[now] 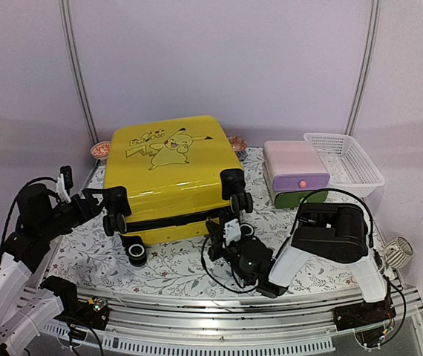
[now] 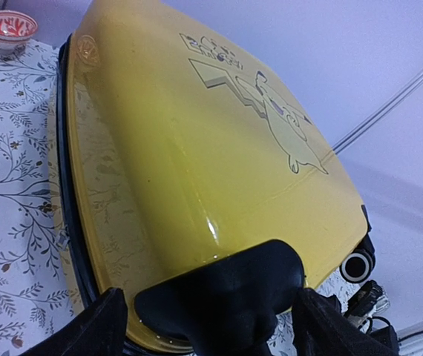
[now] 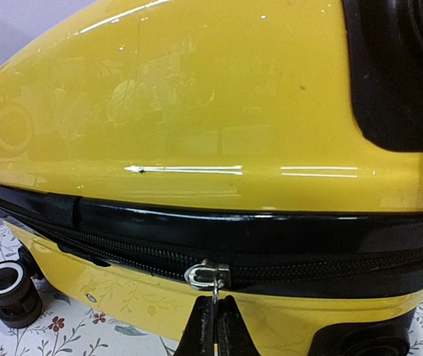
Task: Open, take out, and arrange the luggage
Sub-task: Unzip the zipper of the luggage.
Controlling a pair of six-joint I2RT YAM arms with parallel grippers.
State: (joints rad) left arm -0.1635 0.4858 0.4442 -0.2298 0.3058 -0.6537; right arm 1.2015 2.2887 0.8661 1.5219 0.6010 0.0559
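The glossy yellow luggage [image 1: 171,174] is laid flat on the table, partly unzipped, wheels toward the arms.

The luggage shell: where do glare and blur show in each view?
Right wrist view: long white glare streaks across the luggage, zipper pull sharp. Left wrist view: small glint on the shell, near black wheel housing blurred. Top view: only soft sheen.

One yellow suitcase [image 1: 168,174], one pink-and-green drawer box [image 1: 295,173], one white mesh basket [image 1: 343,159] and two small bowls [image 1: 100,150] sit on one bench [image 1: 174,268].
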